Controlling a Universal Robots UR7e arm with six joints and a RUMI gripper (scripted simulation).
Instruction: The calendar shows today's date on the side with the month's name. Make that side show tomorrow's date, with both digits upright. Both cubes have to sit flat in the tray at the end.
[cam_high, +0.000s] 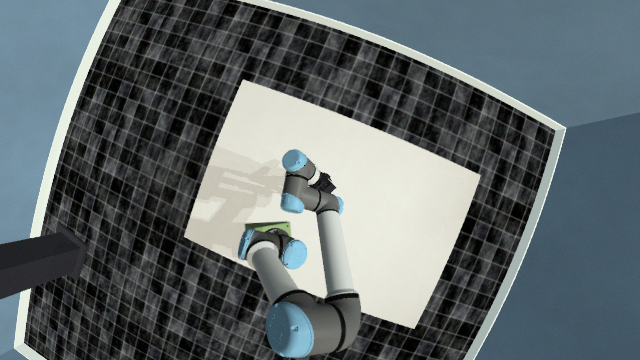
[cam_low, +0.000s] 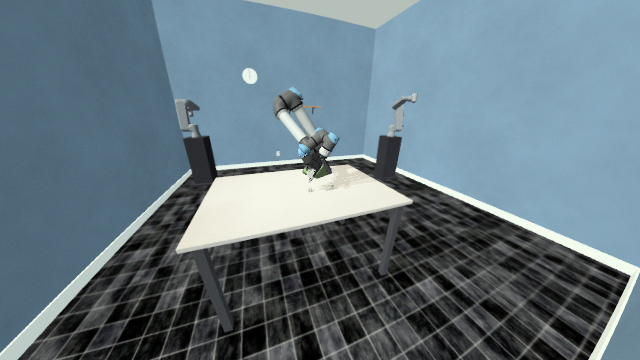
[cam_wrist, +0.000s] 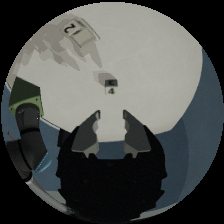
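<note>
A small pale cube (cam_wrist: 111, 90) (cam_low: 310, 190) stands loose on the table. In the wrist view a dark 4 reads upright on its near face. The pale tray (cam_wrist: 88, 38) is farther off, at the upper left of the wrist view. A light cube (cam_wrist: 70, 27) with a dark 2 is at its left end; the 2 looks turned in this view, and I cannot tell whether the cube sits flat. The month's name is not readable. My gripper (cam_wrist: 111, 110) is partly open and empty, its fingertips apart and pointing toward the loose cube, short of it. The top view hides both cubes behind the arm.
The green mounting block (cam_high: 282, 226) (cam_wrist: 26, 95) of the arm is near the table's edge, left of the gripper in the wrist view. Arm shadows fall across the tray's side of the table (cam_high: 390, 200) (cam_low: 250, 205). Two pedestals with small grey arms stand beyond the table.
</note>
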